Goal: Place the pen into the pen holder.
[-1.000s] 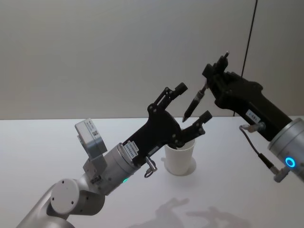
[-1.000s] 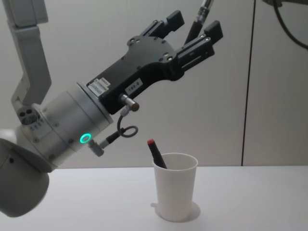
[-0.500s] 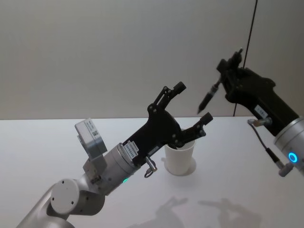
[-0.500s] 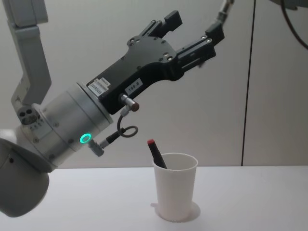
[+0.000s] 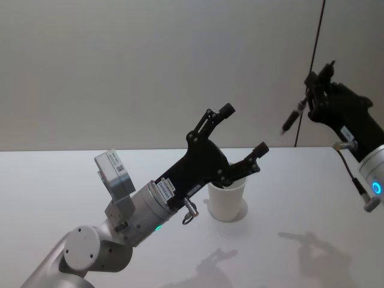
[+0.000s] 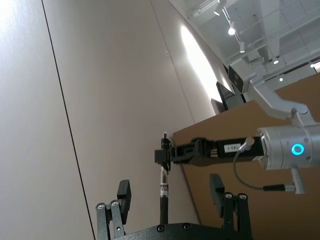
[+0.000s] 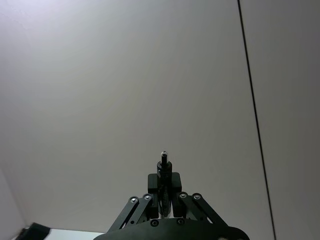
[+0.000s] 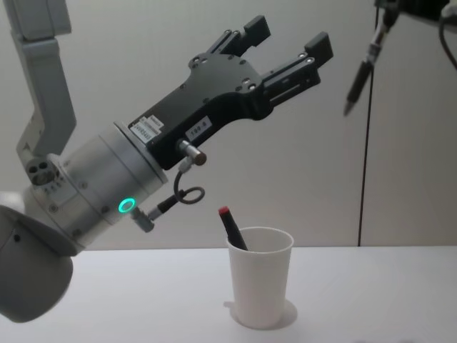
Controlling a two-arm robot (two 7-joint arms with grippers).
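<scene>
The left gripper point(image 5: 243, 139) is hanging above and just in front of the pen holder point(image 5: 227, 200), jaws spread wide apart and gripping nothing, its big body point(image 8: 214, 93) taking up the airspace over the cup. The right gripper point(image 5: 313, 96) is sitting high on the robot's right, well apart from the cup, jaws clamped on the pen point(image 5: 296, 114), which is angling tip-down toward the counter point(image 5: 288, 198).

Doing the step well, as I judge it: the pen is needing to travel back toward the middle and come over the cup's mouth, and the left jaws are sitting right in that lane, so either the left arm is clearing out first or the right is threading in from the cup's far or right side. Pen should be tipped closer to upright before lowering, tip inside the rolled rim, release only once the tip is below the rim. The cup looks light and tippable, so no side knocks on the wall.

View differences: the chest view is showing a red-capped marker point(image 8: 233, 229) already leaning inside the pen holder point(image 8: 260, 284), plus the pen point(image 8: 360, 68) hanging high above and right of it; the head view is hiding that marker behind the left jaws. The left wrist view is showing the right gripper point(image 6: 165, 155) from across, pen point(image 6: 163, 187) hanging beneath it. The right wrist view is showing the jaws closed on the pen's upper end point(image 7: 163, 172) against the wall.
</scene>
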